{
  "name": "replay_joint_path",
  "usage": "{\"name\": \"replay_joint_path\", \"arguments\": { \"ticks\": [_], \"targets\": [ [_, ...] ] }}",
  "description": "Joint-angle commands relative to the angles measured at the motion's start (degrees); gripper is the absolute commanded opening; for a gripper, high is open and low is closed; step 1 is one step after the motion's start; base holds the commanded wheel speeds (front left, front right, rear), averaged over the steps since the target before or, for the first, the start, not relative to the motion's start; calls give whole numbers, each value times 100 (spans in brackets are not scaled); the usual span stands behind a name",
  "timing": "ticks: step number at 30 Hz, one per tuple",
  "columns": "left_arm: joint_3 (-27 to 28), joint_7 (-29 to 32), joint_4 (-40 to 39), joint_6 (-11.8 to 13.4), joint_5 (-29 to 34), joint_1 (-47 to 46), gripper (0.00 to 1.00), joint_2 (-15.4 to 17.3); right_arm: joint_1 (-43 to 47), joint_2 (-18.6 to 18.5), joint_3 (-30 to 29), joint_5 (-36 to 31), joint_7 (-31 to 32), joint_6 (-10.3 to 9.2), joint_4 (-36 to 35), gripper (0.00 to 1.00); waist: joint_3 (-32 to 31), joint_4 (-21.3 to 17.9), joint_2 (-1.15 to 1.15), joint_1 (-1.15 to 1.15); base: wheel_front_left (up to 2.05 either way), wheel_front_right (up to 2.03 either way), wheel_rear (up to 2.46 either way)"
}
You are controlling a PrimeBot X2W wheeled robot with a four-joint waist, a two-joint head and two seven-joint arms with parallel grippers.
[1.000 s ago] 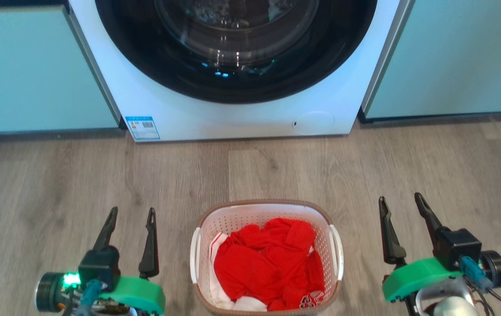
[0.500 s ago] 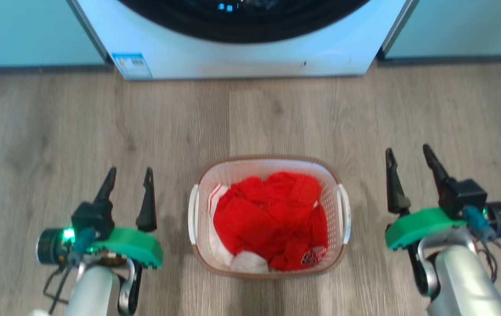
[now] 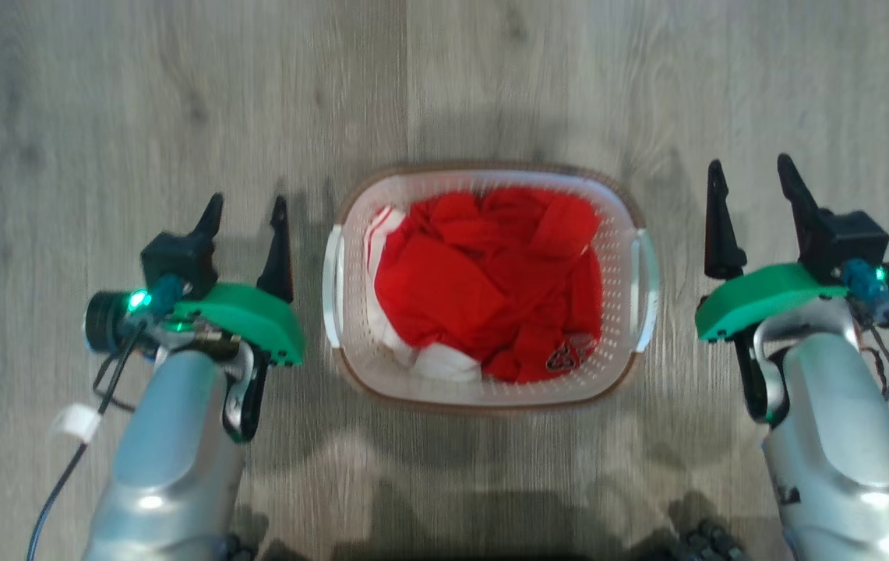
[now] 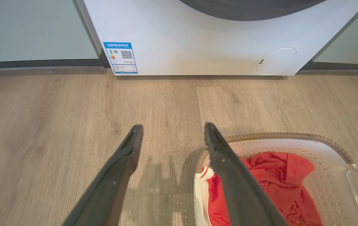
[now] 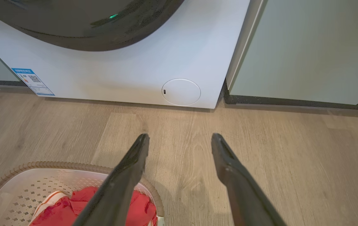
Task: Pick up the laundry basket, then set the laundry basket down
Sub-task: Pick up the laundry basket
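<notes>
Between left claw (image 3: 247, 201) and right claw (image 3: 750, 164), laundry basket (image 3: 617, 257), camera tilted lower

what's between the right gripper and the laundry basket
Just bare wood floor: in the head view nothing lies between the right gripper and the laundry basket, which stand apart.

- Bare floor (image 3: 101, 117) flanks the basket (image 3: 615, 226) on both sides, free right up to its handles (image 3: 329, 273).
- Red clothes (image 3: 483, 280) fill its inside.
- Washer (image 4: 197, 37) and cabinets (image 5: 307, 47) close off the far side.
</notes>
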Motion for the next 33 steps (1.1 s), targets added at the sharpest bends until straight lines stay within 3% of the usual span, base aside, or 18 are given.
{"name": "replay_joint_path", "arguments": {
  "ticks": [1, 12, 33],
  "targets": [
    [81, -45, -11, 3, -51, -104, 100, 83, -68, -34, 115, -30, -69, 17, -58, 100, 502, 76, 0, -2, 0, 0, 0],
    [-536, -45, 1042, -77, -471, -776, 100, 82, -322, -34, 158, 183, -69, 17, 724, 100, 1135, 143, 0, -2, 0, 0, 0],
    [-1465, -45, 2156, -193, -881, -1353, 100, 82, -557, -34, 485, 450, -69, 17, 1500, 100, 1816, 80, 0, -2, 0, 0, 0]
  ]
}}
